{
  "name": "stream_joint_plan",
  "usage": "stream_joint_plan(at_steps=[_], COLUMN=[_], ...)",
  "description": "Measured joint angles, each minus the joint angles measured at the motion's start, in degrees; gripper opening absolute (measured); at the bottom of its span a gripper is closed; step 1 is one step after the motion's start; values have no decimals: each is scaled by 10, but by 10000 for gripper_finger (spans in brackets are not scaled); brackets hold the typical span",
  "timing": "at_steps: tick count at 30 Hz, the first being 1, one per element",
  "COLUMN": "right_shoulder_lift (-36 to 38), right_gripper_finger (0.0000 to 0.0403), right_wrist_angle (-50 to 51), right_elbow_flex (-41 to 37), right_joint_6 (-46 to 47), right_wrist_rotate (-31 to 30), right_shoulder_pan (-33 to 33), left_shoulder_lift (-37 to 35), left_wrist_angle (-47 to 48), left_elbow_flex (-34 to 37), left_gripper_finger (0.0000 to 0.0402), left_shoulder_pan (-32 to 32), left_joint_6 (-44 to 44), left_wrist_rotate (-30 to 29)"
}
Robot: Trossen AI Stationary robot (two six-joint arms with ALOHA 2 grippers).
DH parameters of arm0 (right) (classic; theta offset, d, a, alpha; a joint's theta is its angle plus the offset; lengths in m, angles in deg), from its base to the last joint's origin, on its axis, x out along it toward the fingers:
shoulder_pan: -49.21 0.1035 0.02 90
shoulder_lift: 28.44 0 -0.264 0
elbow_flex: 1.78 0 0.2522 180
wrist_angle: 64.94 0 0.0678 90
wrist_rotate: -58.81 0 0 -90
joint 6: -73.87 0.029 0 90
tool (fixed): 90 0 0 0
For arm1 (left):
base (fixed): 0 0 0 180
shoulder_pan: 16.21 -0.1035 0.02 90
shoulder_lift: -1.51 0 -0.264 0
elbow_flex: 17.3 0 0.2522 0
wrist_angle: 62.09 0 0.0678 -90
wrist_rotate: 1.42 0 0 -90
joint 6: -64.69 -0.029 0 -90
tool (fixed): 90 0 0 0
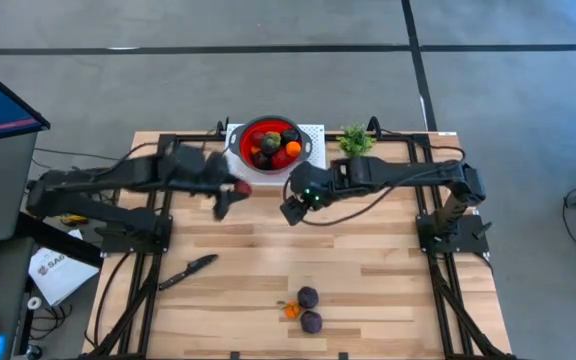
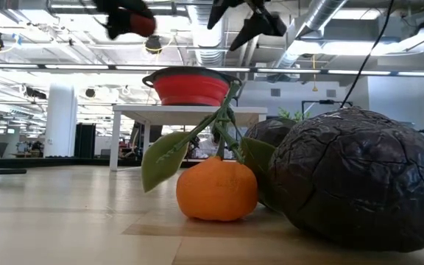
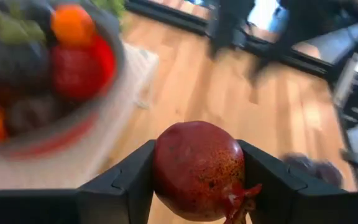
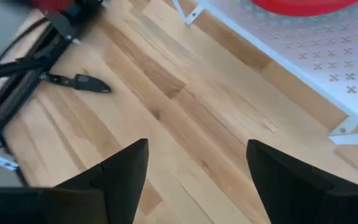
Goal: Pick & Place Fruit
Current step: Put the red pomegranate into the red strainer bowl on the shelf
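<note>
From above, the left gripper clamps a red pomegranate beside the red bowl at the table's far edge; the bowl holds mixed fruit. Low down, an orange and a purple piece hide much. Left wrist: speckled pomegranate, blurred bowl. Right wrist: right gripper open, empty.
</note>
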Motion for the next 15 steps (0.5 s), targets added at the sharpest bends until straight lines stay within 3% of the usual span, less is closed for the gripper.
stream_joint_plan(at_steps=[8, 15], right_shoulder_lift=[-14, -12], right_gripper_finger=[265, 265], right_wrist_angle=[-4, 19], right_elbow_flex=[-1, 0], right_joint_6=[48, 92], right_wrist_rotate=[-50, -94], right_shoulder_pan=[48, 85], left_shoulder_lift=[168, 201], left_wrist_angle=[85, 103], left_elbow_flex=[-136, -167], left_gripper_finger=[198, 199], left_shoulder_pan=[-144, -203], left_joint_6=[-92, -102], left_wrist_rotate=[20, 17])
